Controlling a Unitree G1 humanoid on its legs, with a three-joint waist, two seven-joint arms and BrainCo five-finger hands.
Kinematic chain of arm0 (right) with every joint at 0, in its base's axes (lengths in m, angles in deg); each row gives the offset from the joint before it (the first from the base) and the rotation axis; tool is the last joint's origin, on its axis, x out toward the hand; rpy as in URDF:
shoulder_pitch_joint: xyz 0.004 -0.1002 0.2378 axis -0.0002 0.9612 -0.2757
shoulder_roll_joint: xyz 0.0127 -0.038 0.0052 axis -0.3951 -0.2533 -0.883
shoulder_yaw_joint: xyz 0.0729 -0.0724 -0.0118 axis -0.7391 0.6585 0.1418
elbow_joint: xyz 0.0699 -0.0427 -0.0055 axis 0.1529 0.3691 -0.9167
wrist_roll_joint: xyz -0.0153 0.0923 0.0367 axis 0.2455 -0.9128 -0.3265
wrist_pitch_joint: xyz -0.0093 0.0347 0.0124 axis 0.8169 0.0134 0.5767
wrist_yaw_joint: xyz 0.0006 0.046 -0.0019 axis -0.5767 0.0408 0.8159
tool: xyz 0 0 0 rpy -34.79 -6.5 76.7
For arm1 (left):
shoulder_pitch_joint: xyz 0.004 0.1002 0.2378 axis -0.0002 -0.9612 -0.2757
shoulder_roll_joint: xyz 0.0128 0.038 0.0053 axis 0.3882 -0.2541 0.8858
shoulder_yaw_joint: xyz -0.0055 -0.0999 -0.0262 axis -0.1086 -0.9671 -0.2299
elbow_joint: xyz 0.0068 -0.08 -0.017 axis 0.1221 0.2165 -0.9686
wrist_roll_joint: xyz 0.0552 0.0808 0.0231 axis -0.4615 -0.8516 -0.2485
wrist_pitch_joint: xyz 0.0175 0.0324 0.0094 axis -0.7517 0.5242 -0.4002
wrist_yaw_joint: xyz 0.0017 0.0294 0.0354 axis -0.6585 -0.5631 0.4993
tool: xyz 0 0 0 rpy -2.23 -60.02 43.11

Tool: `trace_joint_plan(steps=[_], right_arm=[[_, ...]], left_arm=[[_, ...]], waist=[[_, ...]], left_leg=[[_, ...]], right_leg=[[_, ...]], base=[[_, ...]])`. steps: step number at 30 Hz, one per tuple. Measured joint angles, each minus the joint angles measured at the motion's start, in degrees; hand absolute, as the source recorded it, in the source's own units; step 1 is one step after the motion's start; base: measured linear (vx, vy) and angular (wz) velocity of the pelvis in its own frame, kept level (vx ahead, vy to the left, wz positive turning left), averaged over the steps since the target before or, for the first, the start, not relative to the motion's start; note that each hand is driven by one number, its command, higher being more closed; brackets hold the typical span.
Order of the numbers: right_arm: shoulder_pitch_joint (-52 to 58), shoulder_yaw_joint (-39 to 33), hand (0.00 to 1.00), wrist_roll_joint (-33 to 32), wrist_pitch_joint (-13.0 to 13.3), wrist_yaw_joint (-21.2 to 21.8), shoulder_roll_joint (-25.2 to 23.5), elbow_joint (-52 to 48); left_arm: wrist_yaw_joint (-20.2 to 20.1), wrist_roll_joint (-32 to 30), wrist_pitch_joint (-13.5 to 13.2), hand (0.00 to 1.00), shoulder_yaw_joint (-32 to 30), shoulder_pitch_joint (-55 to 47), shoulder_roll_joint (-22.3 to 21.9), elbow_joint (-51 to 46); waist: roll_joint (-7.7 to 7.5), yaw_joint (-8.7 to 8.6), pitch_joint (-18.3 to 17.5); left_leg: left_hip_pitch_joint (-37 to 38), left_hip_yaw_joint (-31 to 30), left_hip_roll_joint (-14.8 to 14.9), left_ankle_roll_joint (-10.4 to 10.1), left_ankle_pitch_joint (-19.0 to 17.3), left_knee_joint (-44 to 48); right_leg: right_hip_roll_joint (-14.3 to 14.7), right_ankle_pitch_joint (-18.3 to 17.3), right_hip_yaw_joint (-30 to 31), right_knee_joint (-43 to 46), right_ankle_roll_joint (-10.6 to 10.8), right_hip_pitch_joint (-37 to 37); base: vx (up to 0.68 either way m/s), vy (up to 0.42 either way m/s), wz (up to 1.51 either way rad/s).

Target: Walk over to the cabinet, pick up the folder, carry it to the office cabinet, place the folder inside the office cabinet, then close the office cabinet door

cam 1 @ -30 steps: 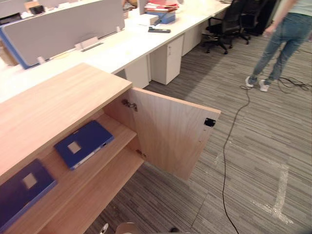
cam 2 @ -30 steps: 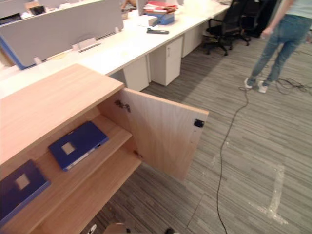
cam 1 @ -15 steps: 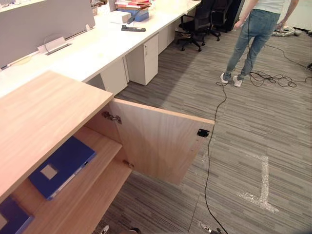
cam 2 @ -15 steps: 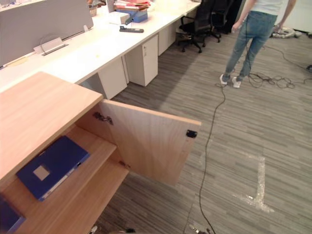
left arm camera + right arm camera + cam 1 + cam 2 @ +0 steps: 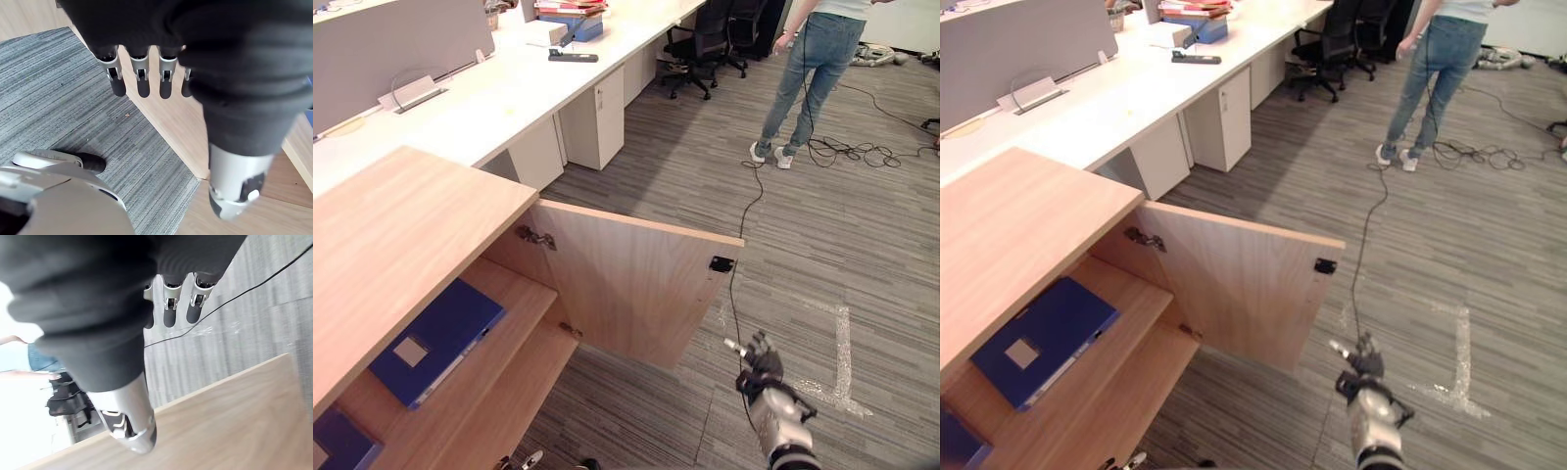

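Blue folder [image 5: 435,341] on shelf [image 5: 530,297], right hand [image 5: 761,365] well apart

Inside the open light-wood cabinet [image 5: 401,225], the upper wooden shelf [image 5: 524,294] carries a flat blue rectangular folder [image 5: 438,341] with a pale square label, close to the shelf's front edge. A second dark-blue folder [image 5: 335,446] lies on the same shelf towards its left end.

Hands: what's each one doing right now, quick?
Left hand: open, holding nothing.
Right hand: open, holding nothing.
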Motion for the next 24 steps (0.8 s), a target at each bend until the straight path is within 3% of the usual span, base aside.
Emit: trace_joint_plan(steps=[12, 24], right_arm=[[-14.3, 6.2, 0.00, -1.8, 1.0, -0.1, 8.4, -0.1], [-20.1, 13.1, 0.00, -8.2, 3.0, 0.1, 11.6, -8.2]], left_arm=[[-0.1, -0.2, 0.1, 0.00, 1.3, -1.1, 0.5, -0.9], [0.0, 1.3, 0.5, 0.00, 0.4, -2.6, -0.4, -1.2]], waist=[[0.46, 0.11, 2.0], [1.25, -0.24, 2.7]], left_leg=[[-0.1, -1.9, -1.7, 1.1, 0.7, 0.1], [-0.1, -4.4, -1.7, 1.1, 0.7, 0.5]], right_leg=[[-1.4, 1.1, -0.5, -1.3, 0.7, 0.5], [-1.2, 1.2, -2.7, -2.2, 0.5, 2.1]], base=[[-0.03, 0.034, 0.03], [0.01, -0.008, 0.08]])
